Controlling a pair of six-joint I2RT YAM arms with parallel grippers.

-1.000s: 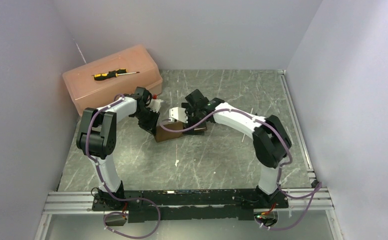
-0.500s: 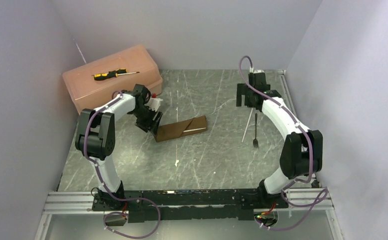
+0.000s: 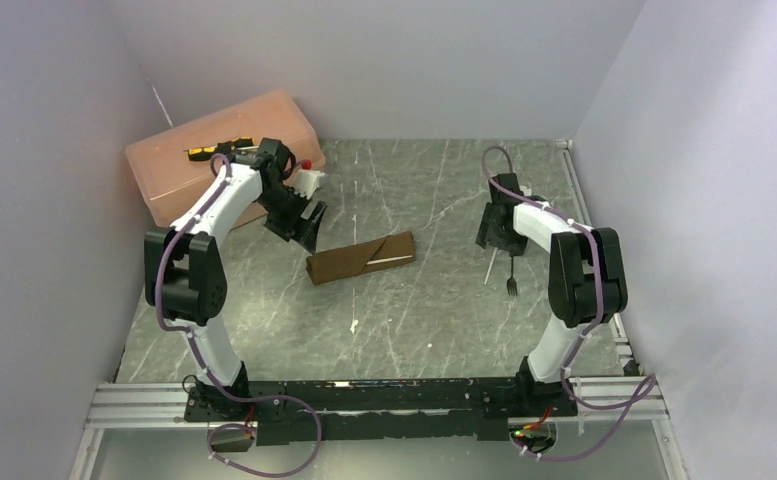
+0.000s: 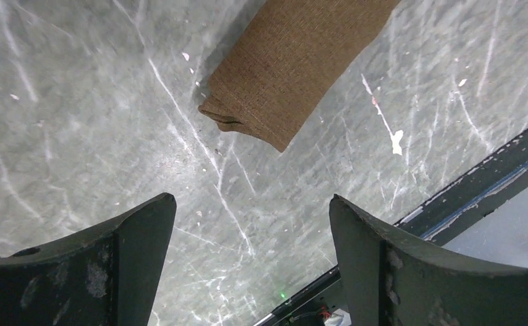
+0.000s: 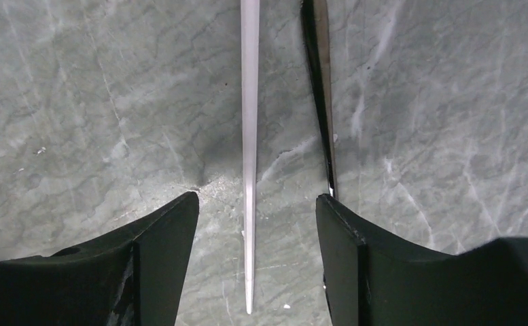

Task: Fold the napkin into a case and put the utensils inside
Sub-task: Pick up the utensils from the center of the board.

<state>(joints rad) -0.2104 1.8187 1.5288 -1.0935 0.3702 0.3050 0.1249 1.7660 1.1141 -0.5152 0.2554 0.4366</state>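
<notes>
Folded napkin (image 3: 361, 258) mid-frame on surface (image 3: 414, 320); left gripper (image 4: 251, 255) released above its end. Right gripper (image 5: 255, 258) released, straddling thin utensils (image 5: 249, 136) at frame right.

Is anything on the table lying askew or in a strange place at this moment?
The folded brown napkin lies slanted on the table, one end angled toward the back. A yellow-and-black screwdriver rests on top of the pink box, unrelated to cutlery. A small white scrap lies on the table in front of the napkin. A chopstick and a fork lie near the right gripper, outside the napkin.
</notes>
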